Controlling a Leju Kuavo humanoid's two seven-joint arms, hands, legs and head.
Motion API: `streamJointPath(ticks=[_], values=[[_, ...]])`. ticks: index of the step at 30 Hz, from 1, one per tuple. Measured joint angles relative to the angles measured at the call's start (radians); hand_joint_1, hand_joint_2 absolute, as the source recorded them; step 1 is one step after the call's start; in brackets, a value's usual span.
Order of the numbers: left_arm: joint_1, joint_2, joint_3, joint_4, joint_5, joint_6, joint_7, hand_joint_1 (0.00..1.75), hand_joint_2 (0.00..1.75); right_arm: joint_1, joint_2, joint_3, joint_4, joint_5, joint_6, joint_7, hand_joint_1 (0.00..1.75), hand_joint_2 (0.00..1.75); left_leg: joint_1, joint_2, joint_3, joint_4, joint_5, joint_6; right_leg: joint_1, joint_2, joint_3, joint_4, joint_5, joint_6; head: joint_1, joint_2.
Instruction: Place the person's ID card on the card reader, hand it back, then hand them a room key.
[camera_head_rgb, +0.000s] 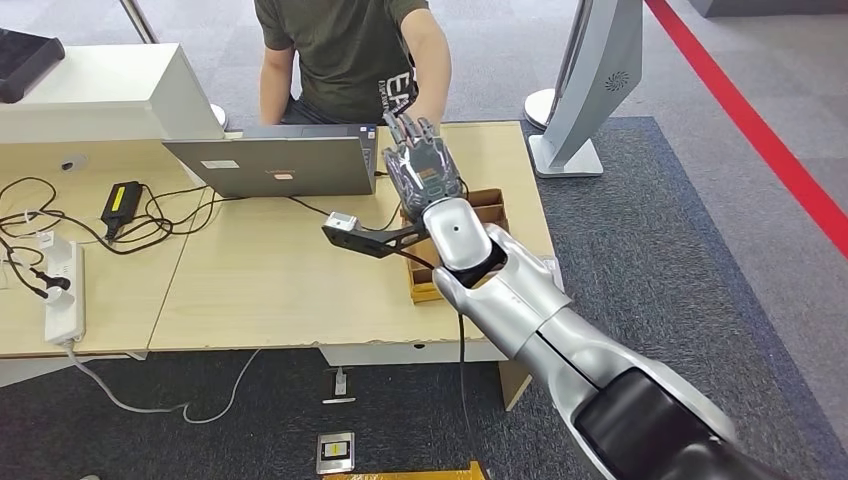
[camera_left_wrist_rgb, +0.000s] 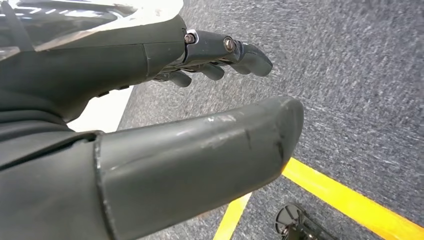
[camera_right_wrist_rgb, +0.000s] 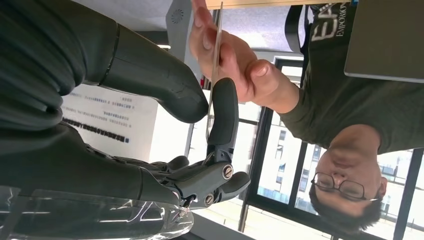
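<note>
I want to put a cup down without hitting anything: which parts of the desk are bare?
The widest bare patch on the desk lies between the laptop and the near edge, left of the black camera bracket on the right wrist. It is crowded on the left with cables, charger and power strip, and around the wooden box under the right hand.

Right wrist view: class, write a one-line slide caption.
Robot's right hand and a person's hand both pinch a thin pale card, seen edge-on.

Head cam high, downward; wrist cams close
</note>
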Motion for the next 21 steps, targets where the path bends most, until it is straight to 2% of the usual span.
streamJointPath(ticks=[1, 2, 5, 6, 13, 21], values=[[0.0, 0.0, -0.001, 0.0, 0.001, 0.0, -0.005, 0.0, 0.0, 0.0, 0.002, 0.001, 0.004, 0.0, -0.005, -0.001, 1.75, 1.75, 0.0, 0.0, 0.0, 0.0, 0.0, 0.0, 0.0, 0.0, 0.0, 0.0, 0.0, 0.0, 0.0, 0.0], [0.0, 0.0, -0.002, 0.0, 0.002, 0.0, -0.01, 0.0, 0.0, 0.0, 0.003, 0.001, 0.008, 0.0, -0.01, -0.002, 1.32, 1.75, 0.0, 0.0, 0.0, 0.0, 0.0, 0.0, 0.0, 0.0, 0.0, 0.0, 0.0, 0.0, 0.0, 0.0], [0.0, 0.0, -0.003, -0.001, 0.006, 0.004, -0.012, 0.0, 0.0, 0.0, 0.008, 0.002, 0.021, -0.002, -0.021, -0.009, 0.01, 0.44, 0.0, 0.0, 0.0, 0.0, 0.0, 0.0, 0.0, 0.0, 0.0, 0.0, 0.0, 0.0, 0.0, 0.0], [-0.001, 0.0, -0.004, -0.001, 0.006, 0.006, -0.006, 0.0, 0.0, 0.0, 0.01, 0.002, 0.025, -0.005, -0.021, -0.014, 0.0, 0.0, 0.0, 0.0, 0.0, 0.0, 0.0, 0.0, 0.0, 0.0, 0.0, 0.0, 0.0, 0.0, 0.0, 0.0], [-0.001, 0.0, -0.006, -0.001, 0.012, 0.023, 0.039, 0.0, 0.0, -0.002, 0.023, 0.008, 0.049, 0.015, -0.027, -0.048, 0.0, 0.0, 0.0, 0.0, 0.0, 0.0, 0.0, 0.0, 0.0, 0.0, 0.0, 0.0, 0.0, 0.0, 0.0, 0.0], [-0.001, 0.0, -0.011, -0.002, 0.026, 0.033, 0.058, 0.0, 0.0, -0.002, 0.027, 0.016, 0.054, 0.038, -0.031, -0.039, 0.0, 0.0, 0.0, 0.0, 0.0, 0.0, 0.0, 0.0, 0.0, 0.0, 0.0, 0.0, 0.0, 0.0, 0.0, 0.0]])
